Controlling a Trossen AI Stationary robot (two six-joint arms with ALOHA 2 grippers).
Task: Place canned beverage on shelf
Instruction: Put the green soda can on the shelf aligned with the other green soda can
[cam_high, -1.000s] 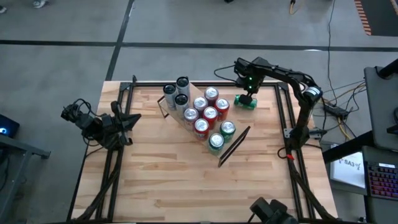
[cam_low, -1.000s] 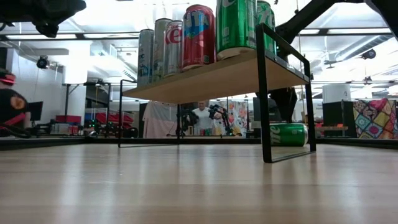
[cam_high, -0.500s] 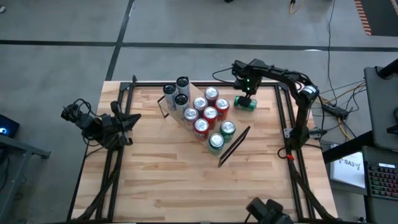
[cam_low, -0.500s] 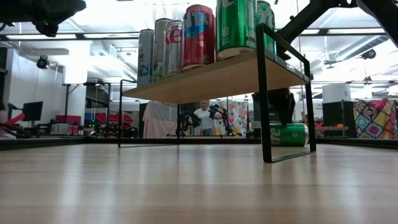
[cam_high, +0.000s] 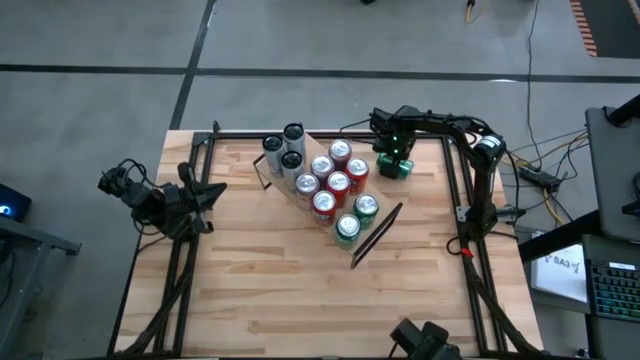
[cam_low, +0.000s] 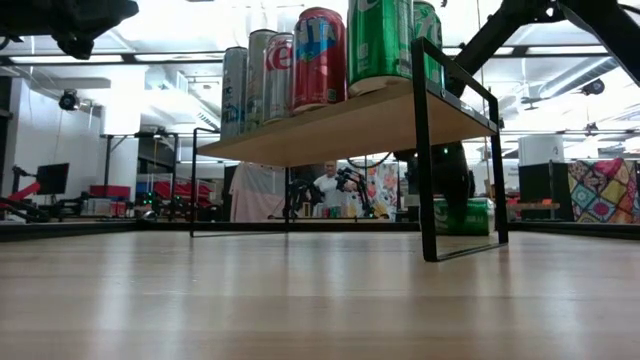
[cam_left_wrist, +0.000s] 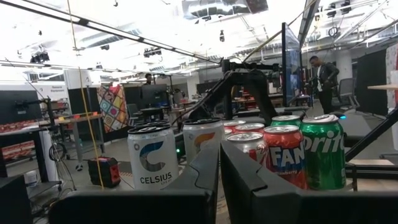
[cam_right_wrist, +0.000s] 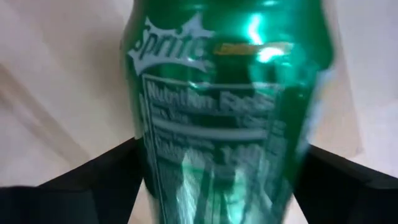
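A wooden desk (cam_high: 260, 290) seen from above, with two dark robot arms. Near its far edge stands the shelf (cam_high: 385, 228) — a small light-wood board on thin black end frames, set at an angle. Eleven upright cans (cam_high: 337, 183) fill its top: silver, red and green.

Just beside the shelf's far right end, a green Sprite can (cam_high: 396, 168) lies on its side on the desk. The right gripper (cam_high: 394, 160) is down over this can, fingers spread wide on either side of it; the wrist view shows the can filling the gap between the dark fingers (cam_right_wrist: 93, 183). Whether they press on it yet cannot be told.

The left gripper (cam_high: 212, 190) waits at the desk's left edge — fingers together, holding nothing.
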